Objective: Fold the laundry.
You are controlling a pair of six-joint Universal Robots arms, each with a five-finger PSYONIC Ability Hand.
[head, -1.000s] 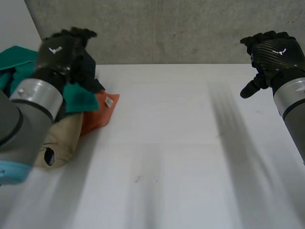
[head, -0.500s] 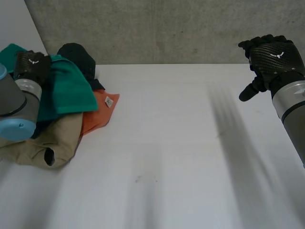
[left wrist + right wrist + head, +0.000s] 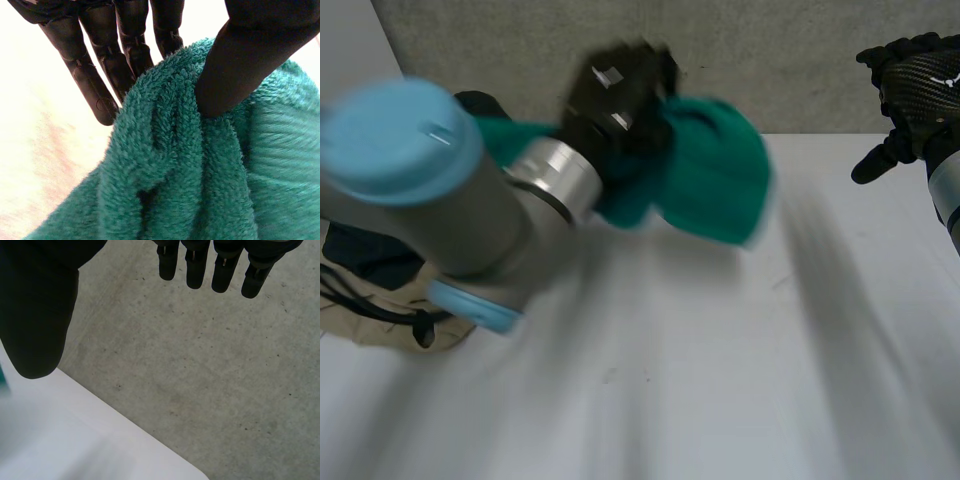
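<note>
Grips a green towel [image 3: 715,185] in the left hand [image 3: 620,95], raised above the far part of the table [image 3: 720,390], near the middle of its width. Reaches there with the left arm [image 3: 440,190], slanting across from the near left. Lets the bulk of the towel hang in a bunched mass to the right of the hand, with a narrower green strip trailing to the hand's left, behind the arm. Cannot tell through the blur whether the lowest fold touches the table.

Shows the grasp plainly from the left wrist — thumb [image 3: 235,65] dug into a thick ridge of towel [image 3: 190,165], fingers [image 3: 100,85] nearly straight on the other side of that ridge, pinching the terry between them. Spills the rest of the cloth past the fingertips in deep folds.

Shows a heap at the table's left, partly hidden by the arm: a beige cloth [image 3: 370,325] lowest and a dark cloth [image 3: 365,255] lying on it.

Holds the right hand [image 3: 920,90] up at the far right, in front of the grey wall [image 3: 740,60], well apart from the towel. Spreads its fingers [image 3: 195,265] straight and slack, thumb [image 3: 35,315] off to one side — nothing between them, nothing touched. Looks past them onto the wall [image 3: 200,365] and a corner of the table [image 3: 75,445].
</note>
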